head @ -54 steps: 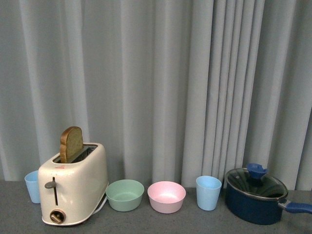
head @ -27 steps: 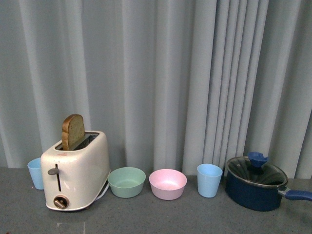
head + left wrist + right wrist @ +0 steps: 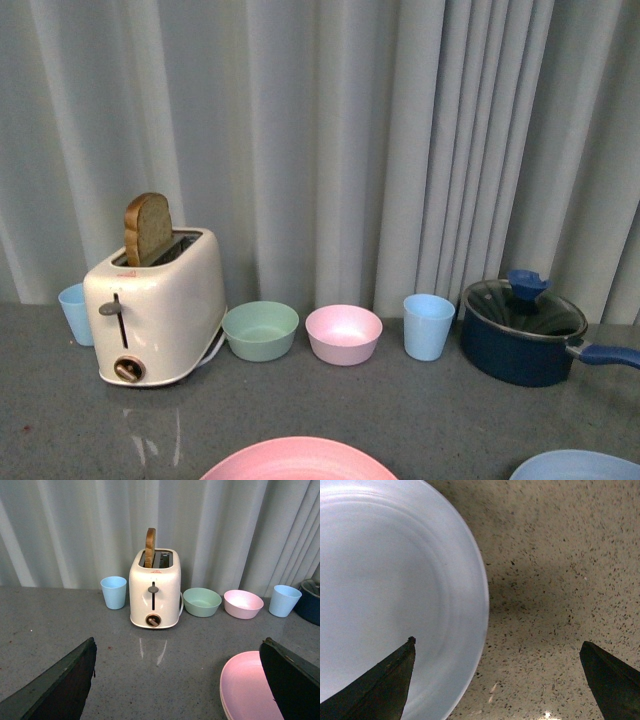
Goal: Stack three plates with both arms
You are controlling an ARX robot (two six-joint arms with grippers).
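1. Front view: a grey surface [image 3: 430, 410] before a pale curtain. The pink plate [image 3: 298, 458] shows at 6 o'clock and the light blue plate [image 3: 580, 465] at 5 o'clock, both cut off by the frame edge and well apart. Neither arm appears here.
2. Along the back, from 9 to 3 o'clock, stand a toaster [image 3: 155, 310] holding toast, a green bowl [image 3: 260, 330], a pink bowl [image 3: 343, 334], a blue cup [image 3: 428, 326] and a dark lidded pot [image 3: 523, 330].
3. Left wrist view: the left claw [image 3: 178, 641] has its jaws wide apart and holds nothing. The pink plate [image 3: 247, 687] lies just beside one jaw.
4. Right wrist view: the right claw [image 3: 497, 642] is also spread wide and empty. One jaw is over the light blue plate [image 3: 395, 590], the other over bare surface, so the rim lies between them.
5. The beige-grey plate is not in any view.
6. Risks, as I judge them:
   - Closing on a thin, shallow rim may give a weak hold, so the plate could tilt or slip.
   - A jaw coming down on the plate could push it along the surface.
   - The left jaw could nudge the pink plate.
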